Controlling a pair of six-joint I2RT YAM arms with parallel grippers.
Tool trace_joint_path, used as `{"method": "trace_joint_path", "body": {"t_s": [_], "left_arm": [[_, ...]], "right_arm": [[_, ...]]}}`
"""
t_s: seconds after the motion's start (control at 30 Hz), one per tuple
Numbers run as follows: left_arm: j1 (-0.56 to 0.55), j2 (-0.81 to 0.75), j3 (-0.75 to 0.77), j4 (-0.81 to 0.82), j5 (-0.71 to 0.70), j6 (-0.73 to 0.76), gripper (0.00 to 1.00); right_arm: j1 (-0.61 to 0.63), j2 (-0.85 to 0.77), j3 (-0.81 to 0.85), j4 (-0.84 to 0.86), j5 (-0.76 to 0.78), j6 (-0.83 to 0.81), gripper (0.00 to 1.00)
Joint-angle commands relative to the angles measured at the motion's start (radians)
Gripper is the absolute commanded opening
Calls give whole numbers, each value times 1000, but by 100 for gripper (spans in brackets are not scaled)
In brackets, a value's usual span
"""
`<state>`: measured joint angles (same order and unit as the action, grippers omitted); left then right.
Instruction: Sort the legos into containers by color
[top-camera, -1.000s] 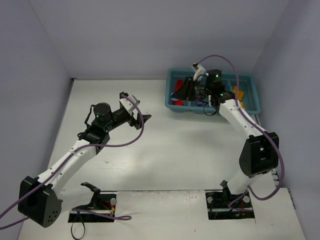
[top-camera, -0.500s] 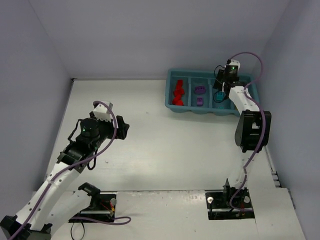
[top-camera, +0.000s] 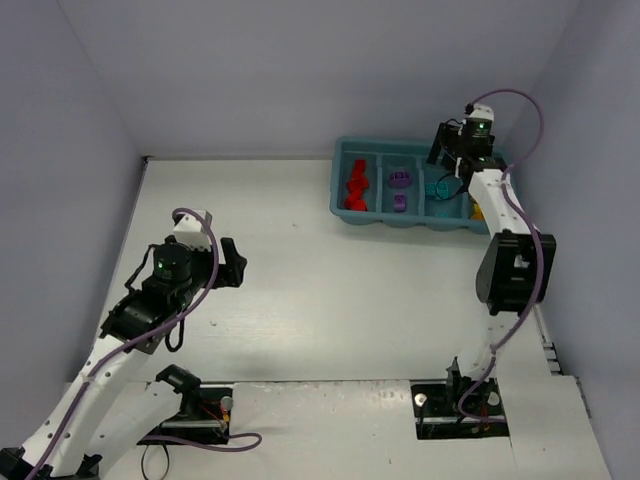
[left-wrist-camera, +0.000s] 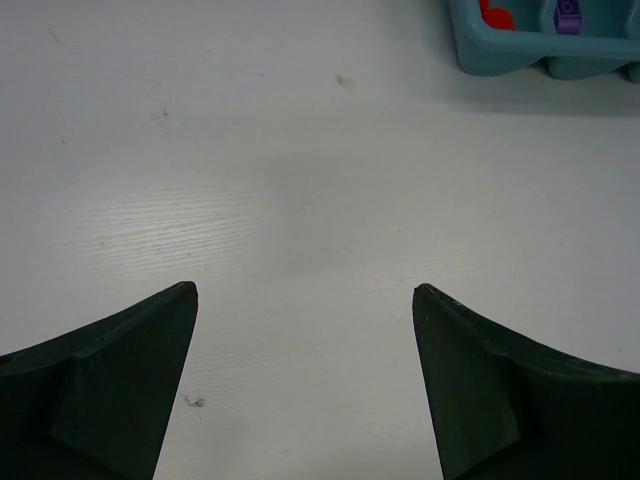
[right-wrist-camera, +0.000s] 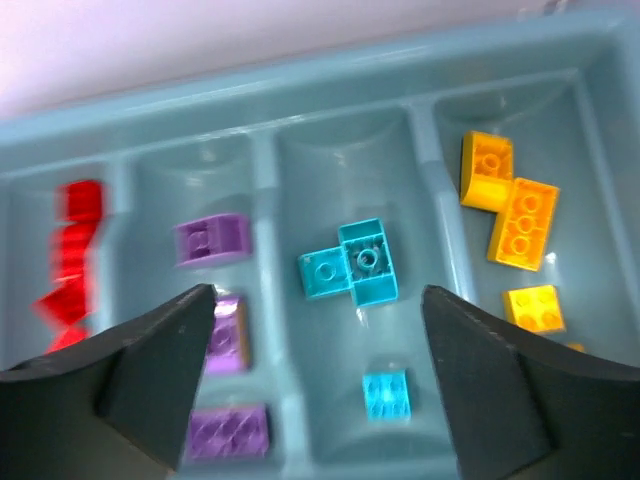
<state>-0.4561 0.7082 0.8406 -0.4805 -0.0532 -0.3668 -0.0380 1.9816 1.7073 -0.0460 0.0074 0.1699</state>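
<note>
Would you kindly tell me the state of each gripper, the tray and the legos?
left gripper: open, empty.
right gripper: open, empty, over the cyan legos.
teal tray: four compartments, one colour each.
red legos: in an end compartment.
purple legos: beside the red.
cyan legos: between purple and yellow.
yellow legos: in the other end compartment.

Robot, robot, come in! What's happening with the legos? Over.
Left gripper open, empty, over table. Right gripper open, empty, above tray. Legos inside, grouped by colour: red, purple, cyan, yellow. Nothing blocking.
</note>
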Motion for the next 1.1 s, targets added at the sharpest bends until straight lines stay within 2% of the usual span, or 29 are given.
{"method": "trace_joint_path", "body": {"t_s": [0.0, 0.1, 0.33, 0.5, 0.63, 0.8, 1.07], "left_arm": [[8, 0, 87, -12, -42, -41, 81], [7, 8, 118, -52, -63, -64, 82], [8, 11, 215, -121, -142, -63, 82], [10, 7, 265, -119, -172, -58, 82], [10, 13, 285, -115, -174, -64, 82], [10, 16, 285, -133, -201, -61, 82], [10, 30, 305, -193, -221, -110, 82]], "right_arm": [[4, -266, -91, 51, -49, -7, 83], [4, -456, -190, 51, -32, 0, 100], [3, -939, -463, -6, -66, -12, 100], [4, -1167, -593, -77, -46, 25, 100], [23, -1272, -666, -104, -57, -16, 100], [78, -1352, -744, -106, 45, 9, 100], [191, -1385, -772, -137, 130, 5, 100]]}}
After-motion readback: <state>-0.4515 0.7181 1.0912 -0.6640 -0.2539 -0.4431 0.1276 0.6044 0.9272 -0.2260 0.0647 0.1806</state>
